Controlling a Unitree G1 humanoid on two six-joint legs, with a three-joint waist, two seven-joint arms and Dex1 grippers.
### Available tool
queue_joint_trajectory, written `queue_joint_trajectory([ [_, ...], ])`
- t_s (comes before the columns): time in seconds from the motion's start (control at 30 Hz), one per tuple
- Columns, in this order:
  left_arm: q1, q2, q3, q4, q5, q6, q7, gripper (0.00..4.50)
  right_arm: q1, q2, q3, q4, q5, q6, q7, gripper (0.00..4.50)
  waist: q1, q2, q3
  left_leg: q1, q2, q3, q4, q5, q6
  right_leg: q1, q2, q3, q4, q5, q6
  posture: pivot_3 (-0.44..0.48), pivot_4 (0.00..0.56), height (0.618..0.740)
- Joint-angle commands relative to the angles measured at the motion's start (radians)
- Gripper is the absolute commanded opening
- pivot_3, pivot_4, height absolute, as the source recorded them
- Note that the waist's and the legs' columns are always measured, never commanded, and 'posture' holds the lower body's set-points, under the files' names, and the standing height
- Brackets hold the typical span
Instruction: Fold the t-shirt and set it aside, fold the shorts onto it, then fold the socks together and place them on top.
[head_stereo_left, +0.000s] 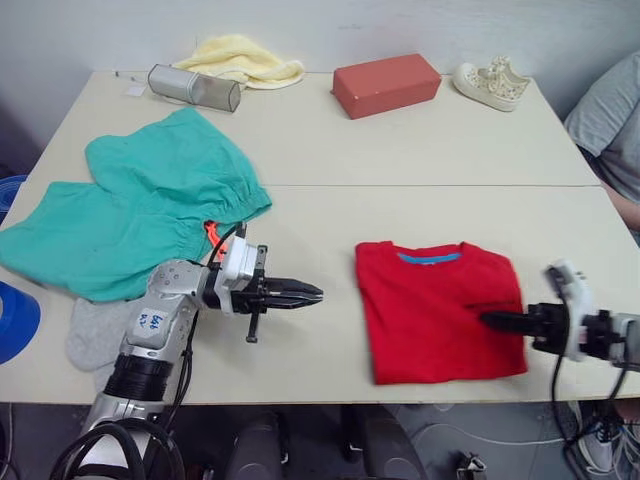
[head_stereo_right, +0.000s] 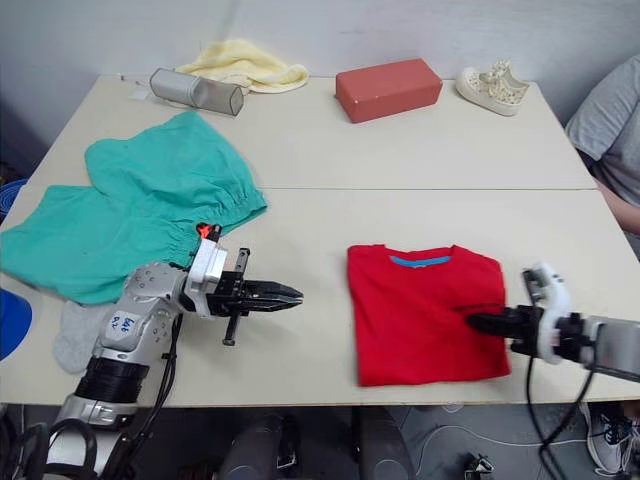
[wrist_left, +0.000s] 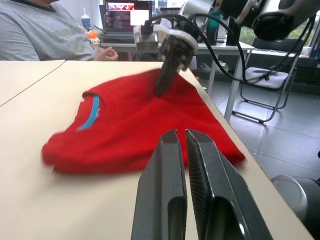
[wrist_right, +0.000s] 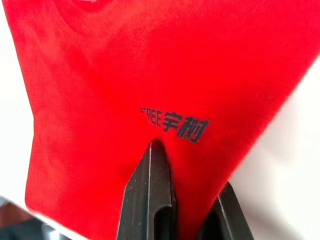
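The red t-shirt (head_stereo_left: 435, 305) lies folded into a rectangle near the table's front edge, blue neck band facing the far side. My right gripper (head_stereo_left: 492, 320) is shut on its right edge; in the right wrist view one finger (wrist_right: 152, 190) lies on top of the cloth and the other is under it. My left gripper (head_stereo_left: 312, 294) is shut and holds nothing. It hovers over bare table to the left of the t-shirt, pointing at it. The teal shorts (head_stereo_left: 140, 210) are spread out at the left with an orange drawstring. The grey socks (head_stereo_left: 95, 335) lie by the front left edge, partly under my left arm.
Along the far edge are a pale yellow cloth (head_stereo_left: 240, 58), a metal mesh cylinder (head_stereo_left: 193, 87), a red-brown block (head_stereo_left: 386, 84) and a white sneaker (head_stereo_left: 491, 83). A person in a grey shirt (head_stereo_left: 615, 120) sits at the right. A blue object (head_stereo_left: 15, 320) is at the left edge.
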Motion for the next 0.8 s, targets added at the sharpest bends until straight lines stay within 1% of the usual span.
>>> queue_joint_trajectory([
  [0.03, 0.006, -0.003, 0.01, 0.009, -0.014, -0.022, -0.017, 0.26, 0.012, -0.088, -0.012, 0.09, -0.091, -0.104, 0.098, 0.03, -0.001, 0.0, 0.0, 0.0, 0.0, 0.0, 0.0, 0.0, 0.001, 0.0, 0.0, 0.0, 0.0, 0.0, 0.0, 0.0, 0.15, 0.74],
  [0.1, 0.004, -0.003, 0.009, 0.02, -0.013, -0.028, -0.026, 0.26, 0.008, -0.145, 0.021, 0.187, -0.17, -0.193, 0.158, 0.03, -0.002, 0.0, 0.0, 0.001, 0.0, 0.0, 0.0, 0.0, 0.002, 0.0, 0.001, 0.001, 0.0, 0.001, 0.001, 0.0, 0.15, 0.74],
  [0.23, -0.004, -0.003, 0.009, 0.04, -0.01, -0.039, -0.037, 0.26, -0.008, -0.218, 0.11, 0.346, -0.31, -0.35, 0.256, 0.03, -0.002, 0.001, 0.0, 0.001, 0.0, 0.001, 0.0, 0.001, 0.003, 0.0, 0.001, 0.001, 0.001, 0.001, 0.001, 0.0, 0.15, 0.74],
  [0.33, -0.009, -0.001, 0.01, 0.05, -0.006, -0.044, -0.042, 0.26, -0.046, -0.24, 0.182, 0.49, -0.43, -0.504, 0.309, 0.03, -0.002, 0.001, 0.0, 0.001, -0.001, 0.001, 0.001, 0.001, 0.002, 0.0, 0.001, 0.002, 0.001, 0.001, 0.001, 0.0, 0.15, 0.74],
  [0.37, -0.012, 0.0, 0.011, 0.051, -0.006, -0.042, -0.042, 0.26, -0.058, -0.26, 0.23, 0.543, -0.483, -0.564, 0.347, 0.03, -0.002, 0.001, 0.0, 0.001, -0.001, 0.001, 0.001, 0.002, 0.0, 0.0, 0.001, 0.002, 0.001, 0.001, 0.001, 0.0, 0.15, 0.74],
  [0.43, -0.018, 0.002, 0.012, 0.053, -0.006, -0.039, -0.04, 0.26, -0.098, -0.278, 0.292, 0.627, -0.557, -0.647, 0.394, 0.03, -0.003, 0.005, 0.0, 0.001, -0.001, 0.002, 0.002, 0.003, 0.0, 0.0, 0.002, 0.002, 0.002, 0.001, 0.002, 0.0, 0.15, 0.74],
  [0.57, -0.018, 0.011, 0.014, 0.049, -0.006, -0.034, -0.038, 0.26, -0.199, -0.26, 0.331, 0.734, -0.621, -0.704, 0.426, 0.03, -0.003, 0.009, 0.001, 0.001, -0.001, 0.004, 0.006, 0.003, 0.0, 0.0, 0.001, 0.002, 0.003, 0.002, 0.003, 0.0, 0.15, 0.74],
  [0.6, -0.014, 0.014, 0.016, 0.041, -0.008, -0.03, -0.035, 0.26, -0.226, -0.258, 0.321, 0.759, -0.609, -0.642, 0.432, 0.03, -0.004, 0.009, 0.001, 0.001, -0.001, 0.004, 0.006, 0.003, 0.0, 0.0, 0.001, 0.002, 0.003, 0.002, 0.004, 0.0, 0.15, 0.74],
  [0.63, -0.012, 0.016, 0.018, 0.035, -0.01, -0.027, -0.034, 0.26, -0.236, -0.263, 0.321, 0.759, -0.587, -0.574, 0.474, 0.03, -0.004, 0.009, 0.001, 0.001, -0.001, 0.005, 0.007, 0.003, 0.0, 0.0, 0.001, 0.002, 0.003, 0.002, 0.004, 0.0, 0.15, 0.74],
  [0.67, -0.009, 0.018, 0.019, 0.031, -0.012, -0.025, -0.034, 0.26, -0.217, -0.269, 0.327, 0.733, -0.578, -0.555, 0.525, 0.27, -0.004, 0.009, 0.002, 0.001, -0.001, 0.005, 0.007, 0.003, 0.0, 0.0, 0.001, 0.004, 0.003, 0.002, 0.004, 0.0, 0.15, 0.74],
  [0.7, -0.008, 0.02, 0.02, 0.029, -0.013, -0.023, -0.034, 0.26, -0.205, -0.267, 0.323, 0.724, -0.592, -0.573, 0.518, 0.56, -0.004, 0.009, 0.002, 0.001, 0.0, 0.004, 0.008, 0.003, 0.0, 0.0, 0.0, 0.005, 0.003, 0.002, 0.004, 0.0, 0.15, 0.74],
  [0.73, -0.007, 0.021, 0.021, 0.027, -0.014, -0.023, -0.032, 0.26, -0.192, -0.267, 0.314, 0.722, -0.609, -0.599, 0.504, 0.76, -0.004, 0.01, 0.001, 0.001, 0.001, 0.004, 0.008, 0.002, -0.001, 0.0, 0.0, 0.005, 0.003, 0.003, 0.003, 0.0, 0.15, 0.74],
  [0.8, -0.007, 0.023, 0.022, 0.025, -0.014, -0.023, -0.031, 0.26, -0.165, -0.277, 0.284, 0.725, -0.624, -0.631, 0.493, 1.49, -0.001, 0.011, 0.001, 0.001, 0.001, 0.004, 0.008, 0.002, -0.001, 0.0, 0.0, 0.005, 0.004, 0.002, 0.003, 0.0, 0.15, 0.74],
])
